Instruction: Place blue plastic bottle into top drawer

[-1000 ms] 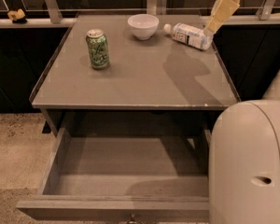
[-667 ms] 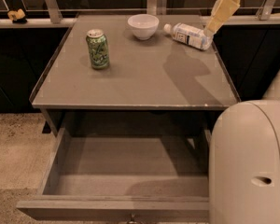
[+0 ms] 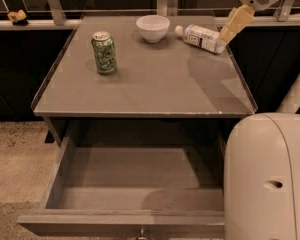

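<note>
Camera view: end effector (image 3: 224, 40) at bottle (image 3: 199, 37)

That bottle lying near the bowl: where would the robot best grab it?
Probably the labelled middle of the blue plastic bottle, from above, jaws across its width: it lies on its side, cap toward the bowl, leaving the round body exposed. The gripper is at its base end.
</note>
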Available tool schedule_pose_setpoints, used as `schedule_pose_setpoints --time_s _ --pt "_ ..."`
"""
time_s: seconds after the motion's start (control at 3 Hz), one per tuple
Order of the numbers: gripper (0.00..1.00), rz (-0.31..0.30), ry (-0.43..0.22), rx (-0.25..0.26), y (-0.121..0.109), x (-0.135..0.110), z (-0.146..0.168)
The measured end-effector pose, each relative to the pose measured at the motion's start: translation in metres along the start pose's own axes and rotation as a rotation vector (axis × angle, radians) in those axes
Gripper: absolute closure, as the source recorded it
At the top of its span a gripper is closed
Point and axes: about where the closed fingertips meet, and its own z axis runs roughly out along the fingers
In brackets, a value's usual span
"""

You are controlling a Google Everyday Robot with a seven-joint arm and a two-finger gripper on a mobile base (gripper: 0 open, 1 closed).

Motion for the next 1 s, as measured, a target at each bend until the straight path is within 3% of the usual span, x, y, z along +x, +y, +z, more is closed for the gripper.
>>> schedule_pose_setpoints --time_s 0.33,1.0 --pt "0.0 -0.009 0.004 -0.029 -0.003 0.003 0.052" --pt "0.0 -0.017 -0.009 -0.029 -0.005 0.002 0.067"
